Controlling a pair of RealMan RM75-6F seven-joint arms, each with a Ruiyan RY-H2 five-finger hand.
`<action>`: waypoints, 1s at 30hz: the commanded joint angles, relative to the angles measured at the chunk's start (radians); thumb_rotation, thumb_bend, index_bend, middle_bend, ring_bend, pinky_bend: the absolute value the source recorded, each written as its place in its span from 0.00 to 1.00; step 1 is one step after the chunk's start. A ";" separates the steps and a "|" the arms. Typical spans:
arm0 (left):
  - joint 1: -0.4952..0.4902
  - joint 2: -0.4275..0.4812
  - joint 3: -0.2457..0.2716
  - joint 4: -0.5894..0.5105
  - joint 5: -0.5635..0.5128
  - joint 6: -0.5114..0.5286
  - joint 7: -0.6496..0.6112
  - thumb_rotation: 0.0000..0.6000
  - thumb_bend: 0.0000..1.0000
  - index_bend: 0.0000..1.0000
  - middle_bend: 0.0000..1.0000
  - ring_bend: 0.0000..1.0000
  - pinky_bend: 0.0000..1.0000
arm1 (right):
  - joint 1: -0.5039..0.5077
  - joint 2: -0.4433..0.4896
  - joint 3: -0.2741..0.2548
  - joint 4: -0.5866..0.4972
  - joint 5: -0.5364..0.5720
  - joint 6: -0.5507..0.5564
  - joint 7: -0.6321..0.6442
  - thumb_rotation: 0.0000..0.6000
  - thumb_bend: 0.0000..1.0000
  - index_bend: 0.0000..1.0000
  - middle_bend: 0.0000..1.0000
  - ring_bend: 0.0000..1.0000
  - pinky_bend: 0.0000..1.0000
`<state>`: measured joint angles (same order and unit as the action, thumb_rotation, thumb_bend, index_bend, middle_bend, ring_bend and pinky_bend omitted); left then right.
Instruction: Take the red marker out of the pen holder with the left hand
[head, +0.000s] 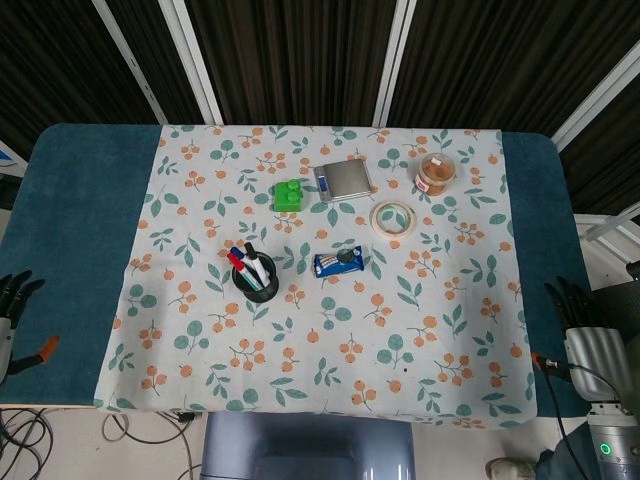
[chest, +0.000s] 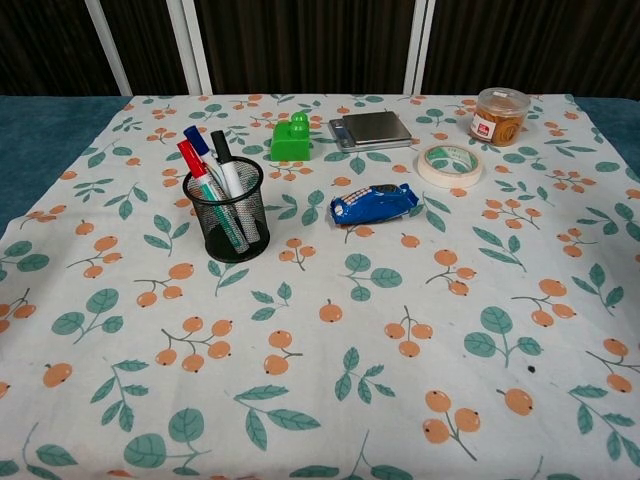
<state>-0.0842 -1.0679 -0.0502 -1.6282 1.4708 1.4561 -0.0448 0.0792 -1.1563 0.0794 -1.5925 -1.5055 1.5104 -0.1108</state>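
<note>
A black mesh pen holder (head: 256, 284) (chest: 232, 222) stands left of the cloth's middle. In it stands the red marker (head: 233, 261) (chest: 191, 160), leaning to the left, beside a blue marker (chest: 195, 138) and a black marker (chest: 220, 146). My left hand (head: 9, 315) hangs at the left frame edge, off the table's front left corner, fingers apart and empty, far from the holder. My right hand (head: 583, 335) sits off the front right corner, fingers apart and holding nothing. The chest view shows neither hand.
On the floral cloth (head: 330, 380) lie a green block (head: 288, 195), a small scale (head: 343, 180), a tape roll (head: 392, 217), a blue snack packet (head: 339, 262) and a lidded jar (head: 436, 173). Bare teal table (head: 75, 230) flanks the cloth on both sides.
</note>
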 joint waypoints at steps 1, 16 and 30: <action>-0.020 0.002 -0.009 0.022 0.002 -0.023 -0.054 1.00 0.23 0.17 0.05 0.00 0.02 | 0.000 -0.001 0.001 0.000 -0.001 0.002 -0.001 1.00 0.16 0.07 0.00 0.06 0.17; -0.381 0.120 -0.062 0.041 0.048 -0.526 -0.600 1.00 0.23 0.23 0.05 0.00 0.04 | -0.003 -0.005 0.001 0.001 -0.002 0.008 -0.006 1.00 0.16 0.07 0.00 0.06 0.17; -0.620 0.017 -0.122 0.056 -0.194 -0.910 -0.608 1.00 0.28 0.29 0.05 0.00 0.03 | -0.007 -0.006 0.004 0.002 0.000 0.015 0.001 1.00 0.16 0.08 0.00 0.06 0.17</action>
<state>-0.6747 -1.0256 -0.1567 -1.5865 1.3114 0.5802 -0.6405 0.0726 -1.1627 0.0832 -1.5902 -1.5053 1.5254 -0.1102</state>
